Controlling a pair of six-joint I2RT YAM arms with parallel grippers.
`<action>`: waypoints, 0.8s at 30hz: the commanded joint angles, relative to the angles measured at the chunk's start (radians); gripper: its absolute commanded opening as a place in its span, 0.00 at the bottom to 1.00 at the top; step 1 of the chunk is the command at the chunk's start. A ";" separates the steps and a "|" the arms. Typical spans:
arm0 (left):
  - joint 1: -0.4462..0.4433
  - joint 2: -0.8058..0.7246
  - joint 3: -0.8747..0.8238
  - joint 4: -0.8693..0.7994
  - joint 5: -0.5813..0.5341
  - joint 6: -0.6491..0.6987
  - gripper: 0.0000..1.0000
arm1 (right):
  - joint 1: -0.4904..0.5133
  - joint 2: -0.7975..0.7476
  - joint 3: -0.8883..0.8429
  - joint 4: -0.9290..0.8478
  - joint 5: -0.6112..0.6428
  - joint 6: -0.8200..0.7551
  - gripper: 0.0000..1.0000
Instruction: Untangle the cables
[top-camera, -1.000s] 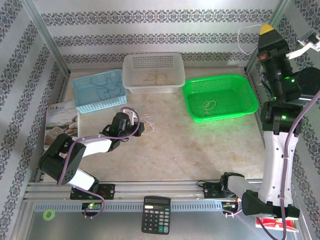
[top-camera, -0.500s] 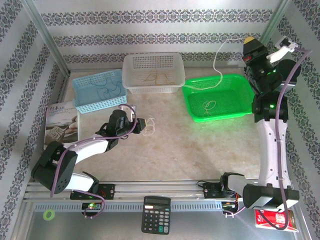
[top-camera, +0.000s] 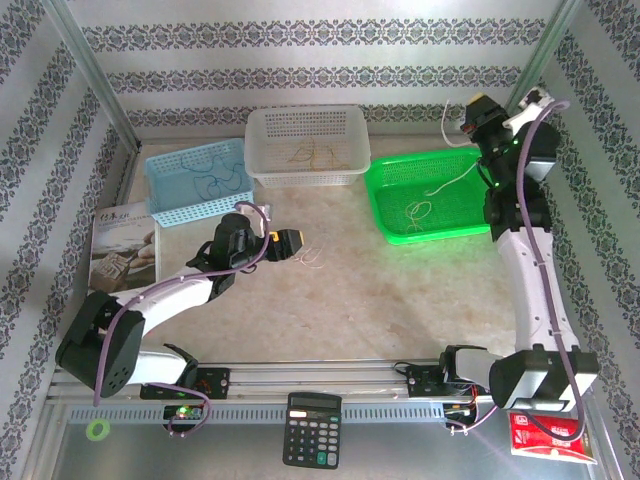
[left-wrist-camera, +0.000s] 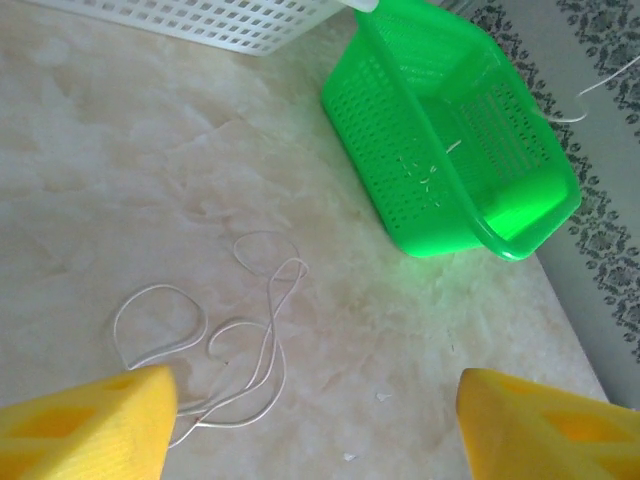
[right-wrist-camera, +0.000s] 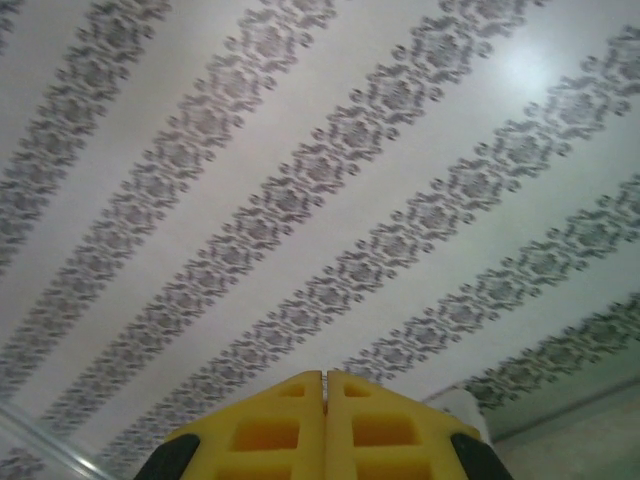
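A whitish cable (left-wrist-camera: 240, 330) lies in loose loops on the marble table, seen too from above (top-camera: 312, 257). My left gripper (top-camera: 285, 243) is open just left of it, with nothing between its yellow fingers (left-wrist-camera: 90, 420); one strand runs under the left finger. My right gripper (top-camera: 472, 108) hangs shut above the back right of the green basket (top-camera: 450, 232). A second whitish cable (top-camera: 447, 182) trails from it down into that basket. In the right wrist view the jaws (right-wrist-camera: 324, 378) are pressed together facing the wallpaper. A small looped cable (top-camera: 418, 212) lies inside the green basket.
The white basket (top-camera: 308, 175) at the back holds tan cables (top-camera: 315, 153). The blue basket (top-camera: 190, 212) holds a dark blue cable (top-camera: 215, 183). A booklet (top-camera: 120, 245) lies at the left. A calculator (top-camera: 312, 430) and a red packet (top-camera: 545, 440) sit by the near rail.
My left gripper opened and let the whitish cable drop onto the table. My right arm came down and left from high up, bringing its cable into the green basket.
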 joint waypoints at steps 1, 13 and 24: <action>-0.007 -0.040 0.032 -0.017 0.017 -0.015 0.84 | 0.038 0.020 -0.081 0.038 0.091 -0.074 0.00; -0.008 -0.107 0.042 -0.071 0.012 -0.004 1.00 | 0.114 0.181 -0.237 0.077 0.178 -0.171 0.00; -0.006 -0.145 0.035 -0.100 -0.007 -0.008 1.00 | 0.069 0.128 -0.212 -0.019 0.166 -0.172 0.56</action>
